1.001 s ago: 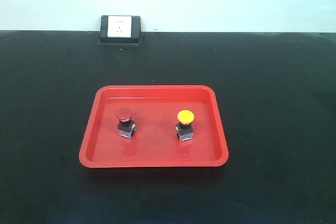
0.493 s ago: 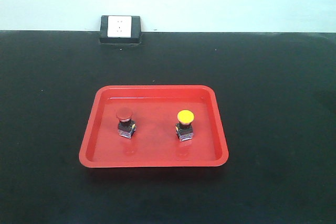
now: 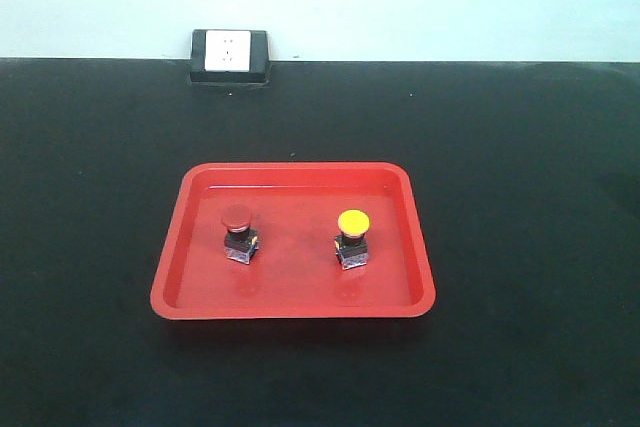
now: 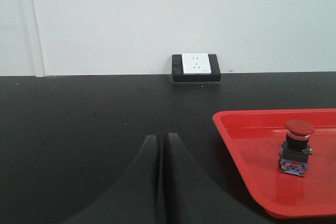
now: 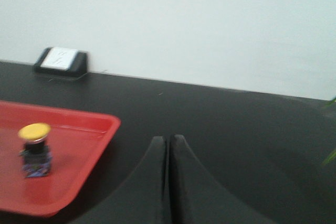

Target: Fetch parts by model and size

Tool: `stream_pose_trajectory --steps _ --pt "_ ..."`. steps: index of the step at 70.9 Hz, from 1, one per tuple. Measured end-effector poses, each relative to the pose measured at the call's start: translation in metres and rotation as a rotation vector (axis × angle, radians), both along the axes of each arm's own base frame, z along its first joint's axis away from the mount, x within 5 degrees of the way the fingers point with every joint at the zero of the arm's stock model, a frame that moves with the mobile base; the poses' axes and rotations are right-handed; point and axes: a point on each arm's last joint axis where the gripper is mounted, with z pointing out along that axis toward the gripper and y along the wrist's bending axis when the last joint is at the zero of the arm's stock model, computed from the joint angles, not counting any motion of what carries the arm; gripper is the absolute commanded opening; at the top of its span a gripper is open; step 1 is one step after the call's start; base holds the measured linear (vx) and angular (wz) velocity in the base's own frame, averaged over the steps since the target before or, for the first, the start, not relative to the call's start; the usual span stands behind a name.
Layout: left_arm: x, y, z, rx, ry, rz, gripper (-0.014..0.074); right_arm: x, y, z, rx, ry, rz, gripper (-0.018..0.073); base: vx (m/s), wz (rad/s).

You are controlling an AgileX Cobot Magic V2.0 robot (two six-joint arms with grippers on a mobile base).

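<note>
At the bottom of each wrist view, the left claw [image 4: 161,182] and right claw [image 5: 168,182] have fingers pressed together, holding nothing, level above the black tabletop [image 3: 520,147] either side of the red tray [image 3: 190,187]. To fetch well, I'd part one claw's fingers first, then come down over a cap. Mid-frame in the front view, the red button [image 3: 238,231] stands upright left in the tray, the yellow button [image 3: 352,236] right, well apart. Farthest, a wall socket [image 3: 229,53] sits upper left
</note>
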Motion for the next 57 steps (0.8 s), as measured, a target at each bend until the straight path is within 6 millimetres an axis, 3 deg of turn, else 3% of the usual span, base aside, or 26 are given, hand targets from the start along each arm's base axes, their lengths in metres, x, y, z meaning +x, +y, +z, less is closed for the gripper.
stream_pose_trajectory --steps 13,57 --pt "0.0 0.0 0.0 0.0 0.0 0.0 -0.0006 0.003 -0.006 -0.021 0.042 -0.01 -0.104 -0.0009 0.0 0.0" --pt "0.0 0.0 0.0 0.0 0.0 0.0 -0.0006 0.004 -0.006 -0.022 0.038 -0.008 -0.115 -0.0009 0.0 0.0"
